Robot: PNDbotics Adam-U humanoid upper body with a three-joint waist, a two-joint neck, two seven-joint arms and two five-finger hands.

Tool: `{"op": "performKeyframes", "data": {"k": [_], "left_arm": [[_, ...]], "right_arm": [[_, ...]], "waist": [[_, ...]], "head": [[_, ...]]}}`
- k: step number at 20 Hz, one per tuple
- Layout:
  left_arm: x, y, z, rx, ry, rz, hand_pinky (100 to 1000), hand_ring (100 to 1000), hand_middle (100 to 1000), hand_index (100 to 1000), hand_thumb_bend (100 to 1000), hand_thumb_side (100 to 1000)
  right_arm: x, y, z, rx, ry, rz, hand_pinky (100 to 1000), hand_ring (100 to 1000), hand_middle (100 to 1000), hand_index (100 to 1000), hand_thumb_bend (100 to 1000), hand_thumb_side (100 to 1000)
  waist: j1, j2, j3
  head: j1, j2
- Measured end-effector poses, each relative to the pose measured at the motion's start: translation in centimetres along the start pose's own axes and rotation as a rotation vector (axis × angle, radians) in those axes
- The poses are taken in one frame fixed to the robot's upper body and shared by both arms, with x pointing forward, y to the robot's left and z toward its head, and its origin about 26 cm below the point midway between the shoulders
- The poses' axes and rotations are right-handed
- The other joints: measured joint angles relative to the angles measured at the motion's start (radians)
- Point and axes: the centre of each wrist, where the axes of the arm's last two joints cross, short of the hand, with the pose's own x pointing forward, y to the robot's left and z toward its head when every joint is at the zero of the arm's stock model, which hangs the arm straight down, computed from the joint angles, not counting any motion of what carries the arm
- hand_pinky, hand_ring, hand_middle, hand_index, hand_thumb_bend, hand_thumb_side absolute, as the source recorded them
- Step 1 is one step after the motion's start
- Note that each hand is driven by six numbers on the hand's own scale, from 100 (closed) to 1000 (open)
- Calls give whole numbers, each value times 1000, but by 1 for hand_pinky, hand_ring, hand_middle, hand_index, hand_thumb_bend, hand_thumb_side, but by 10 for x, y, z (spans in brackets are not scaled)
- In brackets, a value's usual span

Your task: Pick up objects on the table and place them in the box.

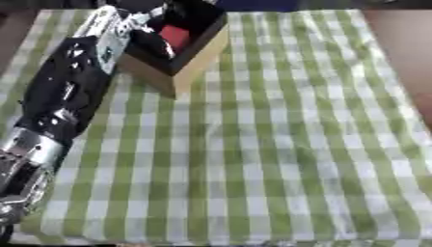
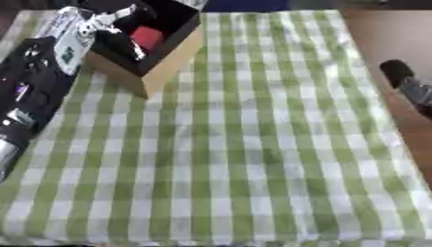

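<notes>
A tan box (image 1: 187,68) with a black inside stands at the far left of the table. A red thing (image 1: 175,35) lies inside it. My left arm runs up the left side of the cloth, and my left hand (image 1: 150,39) is down in the box right beside the red thing. The hand is dark against the dark lining, so I cannot tell whether it holds the red thing. Only a dark, rounded part of my right hand (image 2: 400,77) shows, at the right edge off the cloth.
A green and white checked cloth (image 1: 270,144) covers the table. Bare brown tabletop (image 2: 384,34) shows along the right side. No loose objects show on the cloth.
</notes>
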Motion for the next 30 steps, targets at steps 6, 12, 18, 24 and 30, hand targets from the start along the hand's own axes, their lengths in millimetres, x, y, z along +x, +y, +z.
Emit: {"op": "performKeyframes", "data": {"k": [6, 12, 18, 24, 30], "left_arm": [[-4, 35, 22, 124, -22, 0, 800, 760, 742, 857, 772, 437], [-10, 57, 64, 259, -71, 7, 792, 742, 717, 844, 765, 431], [-9, 56, 113, 366, -119, 53, 781, 725, 698, 838, 764, 417], [-8, 47, 143, 457, -115, 137, 759, 699, 673, 825, 762, 407], [-10, 34, 162, 494, -110, 202, 751, 690, 667, 825, 764, 406]], "right_arm": [[-1, 0, 1, -1, 3, 1, 784, 692, 740, 875, 617, 100], [-2, -1, 1, -3, 6, 2, 785, 692, 740, 875, 617, 100], [-2, -2, 1, -11, 7, 6, 785, 692, 739, 875, 617, 100], [-2, -3, 0, -18, 5, 8, 785, 693, 739, 876, 617, 100], [-2, -2, 0, -25, 5, 6, 785, 692, 739, 876, 617, 100]], "waist": [[-1, -1, 11], [-3, -1, 25], [-10, 0, 37], [-18, 5, 43], [-20, 7, 50]], "head": [[0, 0], [0, 0], [-5, 0], [-19, 0], [-36, -3]]}}
